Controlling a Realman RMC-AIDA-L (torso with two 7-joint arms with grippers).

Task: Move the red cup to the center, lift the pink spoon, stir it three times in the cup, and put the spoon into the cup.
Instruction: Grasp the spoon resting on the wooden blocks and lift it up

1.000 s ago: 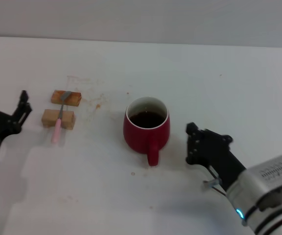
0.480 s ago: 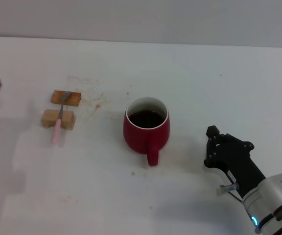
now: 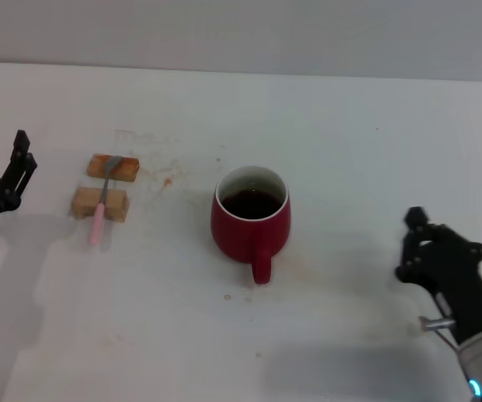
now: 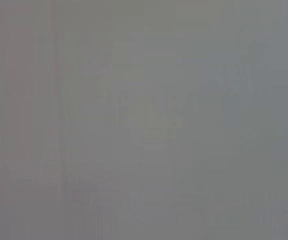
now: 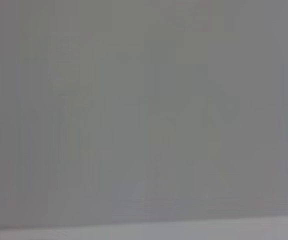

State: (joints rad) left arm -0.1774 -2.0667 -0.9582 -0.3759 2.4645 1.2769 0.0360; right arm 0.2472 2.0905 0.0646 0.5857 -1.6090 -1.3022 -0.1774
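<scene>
Fingers on both grippers (empty) open on the left, too unclear to judge on the right, beside one red cup point(image 3: 251, 219), one pink spoon point(image 3: 101, 208), two wooden blocks point(image 3: 99, 203).

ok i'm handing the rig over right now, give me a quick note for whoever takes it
Left gripper: at the table's left edge, beside the spoon's blocks, holding nothing.
Right gripper: low on the right, well clear of the cup, holding nothing.
Red cup: upright near the middle of the white table, dark liquid inside, handle toward the robot.
Pink spoon: lying across two wooden blocks, left of the cup, untouched.
Done: the cup looks placed at the center.
Left: lift the spoon, stir three times, put it into the cup.
Both wrist views show nothing useful.
</scene>
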